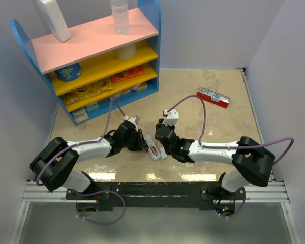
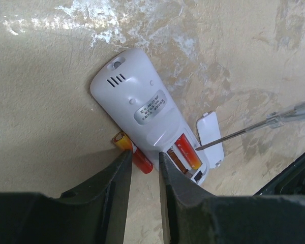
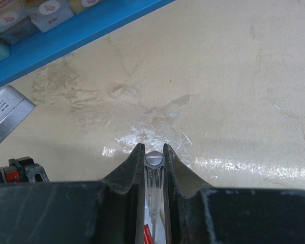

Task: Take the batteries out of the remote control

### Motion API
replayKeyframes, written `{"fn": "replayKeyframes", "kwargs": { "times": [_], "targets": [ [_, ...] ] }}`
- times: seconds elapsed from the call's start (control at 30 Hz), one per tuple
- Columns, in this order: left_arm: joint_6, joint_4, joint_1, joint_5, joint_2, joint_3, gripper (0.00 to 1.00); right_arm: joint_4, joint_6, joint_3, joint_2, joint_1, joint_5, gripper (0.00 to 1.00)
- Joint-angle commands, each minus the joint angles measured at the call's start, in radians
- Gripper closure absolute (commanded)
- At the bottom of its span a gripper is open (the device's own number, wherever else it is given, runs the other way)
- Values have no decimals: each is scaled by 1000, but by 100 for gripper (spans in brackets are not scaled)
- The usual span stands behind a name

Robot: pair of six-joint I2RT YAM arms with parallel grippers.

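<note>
The right fingers (image 3: 129, 175) are pinched shut on a clear-handled screwdriver (image 3: 153, 175), whose tip touches the last battery (image 2: 188, 151) in the open bay of the remote control (image 2: 142, 109). The left fingers (image 2: 109, 195) stand partly open and clamp nothing (one tip may lean on the remote's end; I cannot tell). The loose battery (image 2: 141, 162) lies on the table (image 2: 51, 101) at their gap. The remote lies back-up near the table's near edge, midway along it, with its cover (image 2: 211, 132) just beside. Prying out the second battery is the step in hand. The next move calls for a gentle upward lever without skidding the remote.
</note>
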Motion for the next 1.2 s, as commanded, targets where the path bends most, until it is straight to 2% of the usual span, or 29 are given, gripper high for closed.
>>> {"fn": "replayKeyframes", "kwargs": {
  "times": [0.0,0.27,0.63,0.8,0.93,1.1,1.17],
  "targets": [
    [15,41,5,2,7,23,67,42,6,40,11,13,72,100],
    [6,61,5,8,14,7,68,38,8,37,30,66,167,100],
    [-3,65,5,8,6,-10,68,108,-18,-11,108,194,380,100],
    [-3,64,5,8,-9,-15,68,97,-21,0,105,220,396,100],
    [-5,53,3,10,-13,-10,68,185,-131,-8,122,240,439,100],
    [0,38,8,5,-36,2,68,208,-170,-19,68,241,396,100],
    [0,19,12,13,-45,19,68,269,-226,-41,59,243,378,100]
  ]
}}
